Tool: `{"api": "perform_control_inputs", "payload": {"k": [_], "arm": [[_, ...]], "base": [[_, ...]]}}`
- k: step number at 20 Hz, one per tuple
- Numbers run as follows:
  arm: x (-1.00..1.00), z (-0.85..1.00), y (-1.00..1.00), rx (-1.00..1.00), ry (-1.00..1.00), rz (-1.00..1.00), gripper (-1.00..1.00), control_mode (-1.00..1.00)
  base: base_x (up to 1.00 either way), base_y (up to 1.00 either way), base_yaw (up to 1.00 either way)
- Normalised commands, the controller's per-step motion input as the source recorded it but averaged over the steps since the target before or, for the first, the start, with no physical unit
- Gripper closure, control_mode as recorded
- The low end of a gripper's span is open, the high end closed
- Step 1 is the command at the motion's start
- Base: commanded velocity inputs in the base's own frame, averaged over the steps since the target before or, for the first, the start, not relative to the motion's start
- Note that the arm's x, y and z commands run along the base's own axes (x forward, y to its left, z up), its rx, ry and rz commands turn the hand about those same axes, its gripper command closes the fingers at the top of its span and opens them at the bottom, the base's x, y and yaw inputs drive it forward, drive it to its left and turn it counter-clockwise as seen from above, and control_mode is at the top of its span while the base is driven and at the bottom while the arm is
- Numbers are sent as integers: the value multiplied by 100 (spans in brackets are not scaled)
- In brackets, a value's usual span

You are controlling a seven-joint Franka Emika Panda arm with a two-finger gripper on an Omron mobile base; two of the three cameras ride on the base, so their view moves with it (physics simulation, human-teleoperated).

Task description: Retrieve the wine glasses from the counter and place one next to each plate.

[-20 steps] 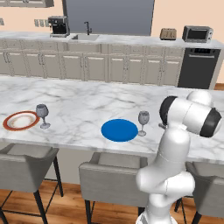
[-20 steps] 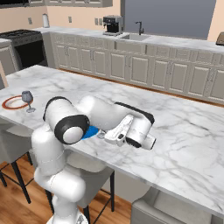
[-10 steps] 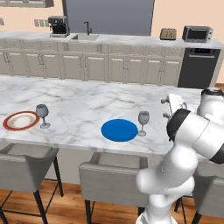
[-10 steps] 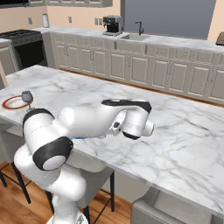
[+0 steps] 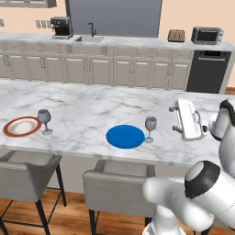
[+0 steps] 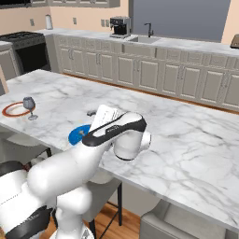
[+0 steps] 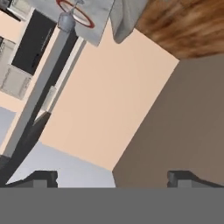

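The desk (image 5: 82, 108) is smooth grey-veined white marble carrying two translucent glass wine glasses (image 5: 44, 120), a glossy blue plate (image 5: 125, 137) and a white red-rimmed plate (image 5: 21, 127), above grey cloth-covered stools (image 5: 117, 193) on a wood floor (image 5: 73, 215).

Two small grey-blue stemmed glasses stand upright on the marble island table (image 5: 82, 110). One glass (image 5: 44, 121) sits just right of the white plate with red-brown rim (image 5: 21, 126); the other glass (image 5: 150, 129) stands just right of the solid blue plate (image 5: 125, 137). Both plates lie flat near the front edge.
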Motion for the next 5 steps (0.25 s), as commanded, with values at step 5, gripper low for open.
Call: {"api": "perform_control_inputs", "payload": {"k": [5], "arm": [[-100, 22, 49, 0, -18, 1, -100, -100]], "base": [[0, 0, 0]]}}
